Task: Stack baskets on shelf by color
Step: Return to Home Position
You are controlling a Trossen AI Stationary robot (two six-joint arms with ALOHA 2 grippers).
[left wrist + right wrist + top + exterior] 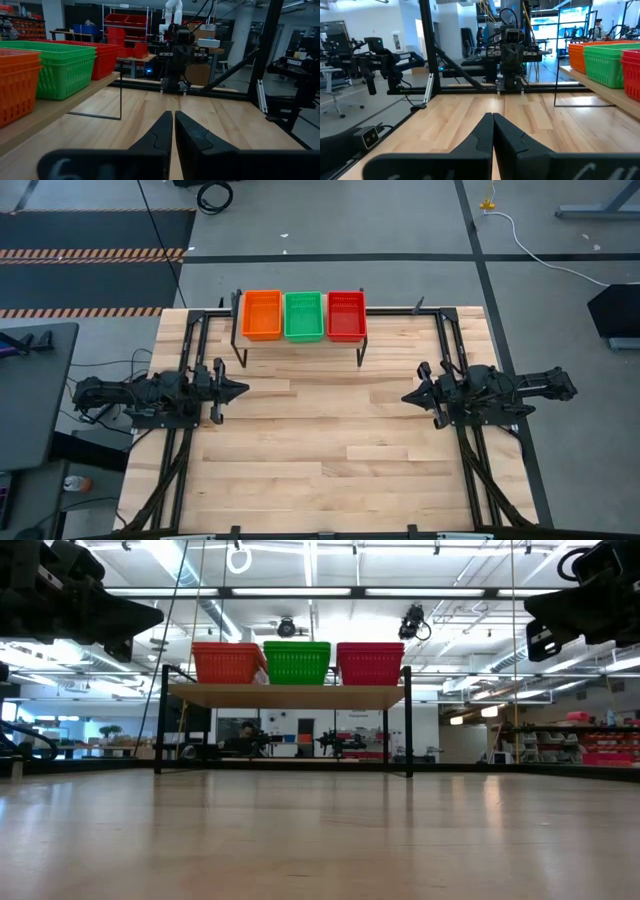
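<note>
The shelf (290, 696) stands on thin black legs at the middle of the table's far edge. On its plank sit three piles of baskets side by side: orange (262, 314) on the left, green (304, 316) in the middle, red (347, 316) on the right. My left gripper (243, 389) hovers over the table's left side, level, pointing toward the right, shut on nothing (173, 114). My right gripper (405, 396) hovers over the right side, level, pointing toward the left, also shut and empty (493, 115). Both are well short of the shelf.
Black metal frame rails (455, 340) run along the table's left, right and far sides around the arms' bases. Bare wooden tabletop (330, 440) lies between the two grippers and in front of the shelf. A dark desk (30, 380) stands beyond the table's left edge.
</note>
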